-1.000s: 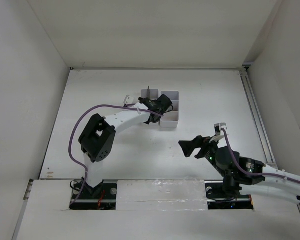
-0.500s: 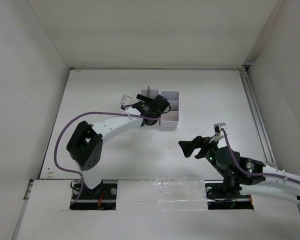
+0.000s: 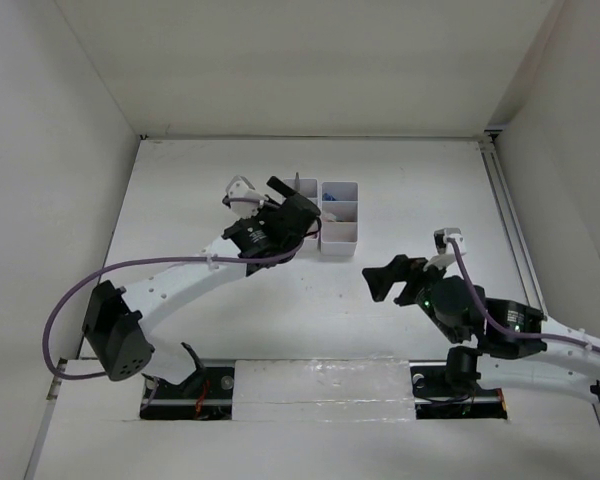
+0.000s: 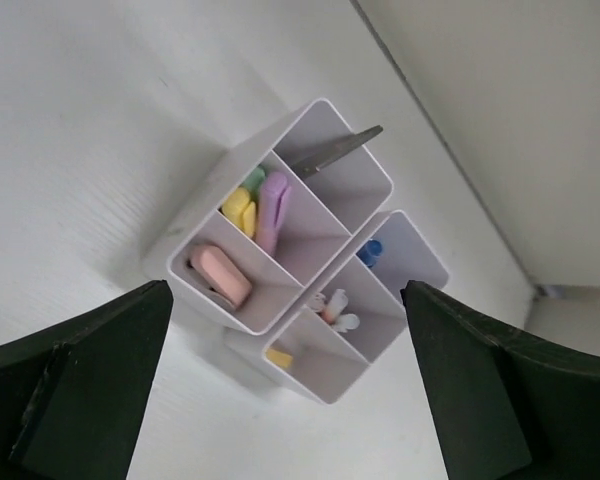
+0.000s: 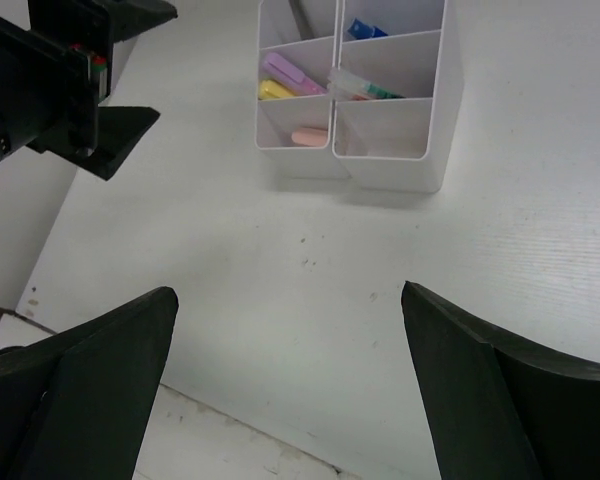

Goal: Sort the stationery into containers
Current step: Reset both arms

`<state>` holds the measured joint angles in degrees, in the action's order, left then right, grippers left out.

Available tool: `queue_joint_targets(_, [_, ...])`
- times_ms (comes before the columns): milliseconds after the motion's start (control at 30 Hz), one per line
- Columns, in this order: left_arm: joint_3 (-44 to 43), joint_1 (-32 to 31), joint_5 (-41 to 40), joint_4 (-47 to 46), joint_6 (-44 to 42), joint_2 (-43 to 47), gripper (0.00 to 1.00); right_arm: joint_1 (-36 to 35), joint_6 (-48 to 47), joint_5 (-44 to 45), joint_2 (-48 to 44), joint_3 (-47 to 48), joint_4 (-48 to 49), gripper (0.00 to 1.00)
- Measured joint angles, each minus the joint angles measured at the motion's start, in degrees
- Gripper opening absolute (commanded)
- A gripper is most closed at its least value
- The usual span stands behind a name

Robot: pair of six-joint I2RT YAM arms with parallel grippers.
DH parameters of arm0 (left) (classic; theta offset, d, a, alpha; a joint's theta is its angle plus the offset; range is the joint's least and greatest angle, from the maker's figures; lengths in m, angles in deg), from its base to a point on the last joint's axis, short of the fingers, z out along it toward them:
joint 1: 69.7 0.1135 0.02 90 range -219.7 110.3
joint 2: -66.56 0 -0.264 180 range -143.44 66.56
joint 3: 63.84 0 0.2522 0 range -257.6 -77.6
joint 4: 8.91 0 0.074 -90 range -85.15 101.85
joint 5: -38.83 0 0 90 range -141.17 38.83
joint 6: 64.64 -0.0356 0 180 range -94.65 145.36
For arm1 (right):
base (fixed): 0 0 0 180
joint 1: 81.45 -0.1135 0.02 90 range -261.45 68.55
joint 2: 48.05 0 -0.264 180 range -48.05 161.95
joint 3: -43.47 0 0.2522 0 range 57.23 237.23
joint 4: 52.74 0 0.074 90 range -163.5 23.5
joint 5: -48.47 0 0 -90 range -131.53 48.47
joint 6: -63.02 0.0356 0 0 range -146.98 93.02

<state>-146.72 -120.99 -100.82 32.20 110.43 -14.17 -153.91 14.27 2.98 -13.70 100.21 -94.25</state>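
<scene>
The two joined white containers (image 3: 338, 232) stand at mid-table. In the left wrist view their compartments (image 4: 176, 250) hold a scissors blade (image 4: 335, 152), pink and yellow highlighters (image 4: 270, 205), a pink stapler (image 4: 220, 275), the blue-capped glue (image 4: 370, 250), pens (image 4: 335, 308) and a small yellowish eraser (image 4: 278, 357). My left gripper (image 3: 298, 212) (image 4: 286, 290) hovers just left of and above the containers, open and empty. Nearer the table's front, my right gripper (image 3: 382, 274) (image 5: 288, 290) is open over bare table, facing the containers (image 5: 380, 170).
White walls close in the table on the left, back and right. A metal rail (image 3: 510, 230) runs along the right edge. A taped strip (image 3: 320, 385) lies between the arm bases at the near edge.
My left gripper opened wide and drew back to the left, off the top of the containers, as its elbow swung outward. The right gripper shifted slightly toward the back.
</scene>
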Motion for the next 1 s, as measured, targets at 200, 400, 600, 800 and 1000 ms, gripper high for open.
queue_joint_targets(200, [-2.38, 0.00, -2.54, 7.80, -13.38, 3.52, 0.99, 0.00, 1.64, 2.25, 5.79, 10.45, -10.36, 1.00])
queue_joint_targets(400, [-0.44, 0.00, -3.02, 15.78, -21.05, 16.59, 0.99, 0.00, 2.75, 4.24, 8.92, 17.49, -19.23, 1.00])
queue_joint_targets(600, [2.99, 0.00, -1.27, 20.15, -27.67, 32.63, 0.99, 0.00, 4.85, 7.23, 10.08, 22.08, -27.30, 1.00])
queue_joint_targets(800, [7.04, 0.00, 2.84, 22.56, -34.51, 44.76, 0.99, 0.00, 6.21, 9.31, 5.90, 22.32, -32.81, 1.00])
queue_joint_targets(1000, [4.61, 0.00, 4.24, 24.90, -38.53, 53.81, 0.99, 0.00, 6.95, 9.99, -5.25, 21.99, -34.47, 1.00])
